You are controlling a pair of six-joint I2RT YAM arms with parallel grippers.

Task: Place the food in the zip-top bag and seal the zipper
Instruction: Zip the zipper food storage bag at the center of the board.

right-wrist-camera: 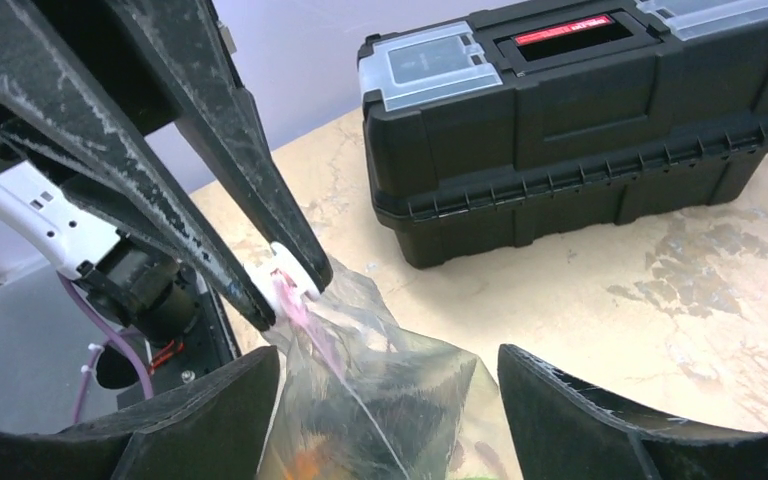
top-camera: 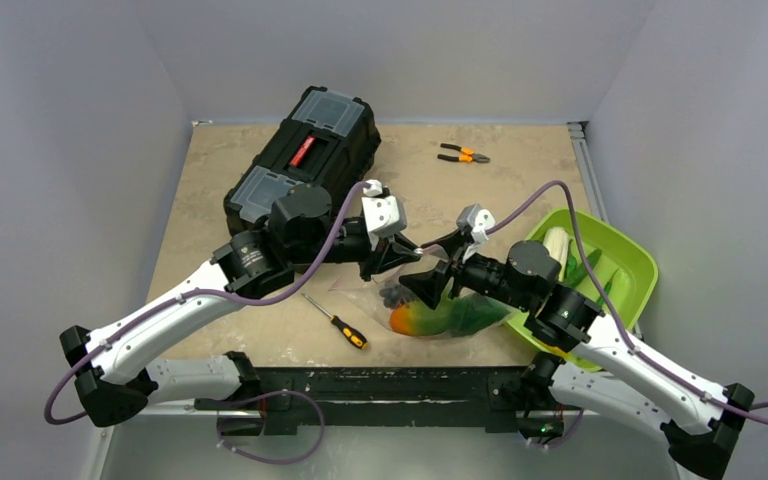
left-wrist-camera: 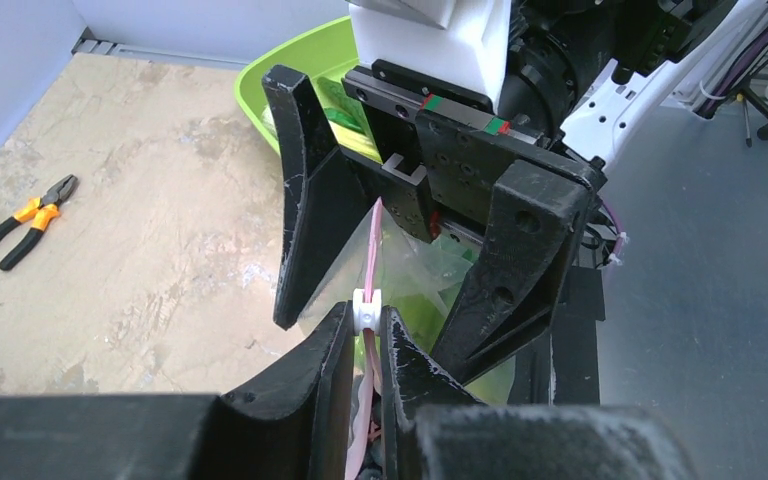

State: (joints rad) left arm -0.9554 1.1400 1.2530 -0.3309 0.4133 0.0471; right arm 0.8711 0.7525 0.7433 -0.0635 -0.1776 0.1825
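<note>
While the zip-top bag (top-camera: 438,312) lies on the bench (top-camera: 520,190) between the two arms, close to the near edge, I have the left fingers (left-wrist-camera: 325,380) pinched narrow on the zipper (left-wrist-camera: 372,250), right at its white slider (left-wrist-camera: 366,308). The pink strip runs from that grip toward the right arm, and the bag's top edge is lifted off the bench there. The right fingers (right-wrist-camera: 210,410) stand wide apart with the bag between them. The plastic lies close to both fingers, but they grip nothing. The two pairs of fingers face each other tip to tip.

Inside the bag I can make out an orange piece (top-camera: 400,319) and a green piece (top-camera: 457,314) side by side. There is also something dark (top-camera: 393,294) just behind them that I cannot identify. A white-stemmed leafy green (top-camera: 557,243) sits in the lime-green bowl (top-camera: 632,262), to the right of the bag.

A black toolbox (top-camera: 305,165) stands at the far left of the bench. Orange-handled pliers (top-camera: 463,154) lie near the far edge, well apart from the bag. A screwdriver (top-camera: 335,322) lies near the front edge, left of the bag.
</note>
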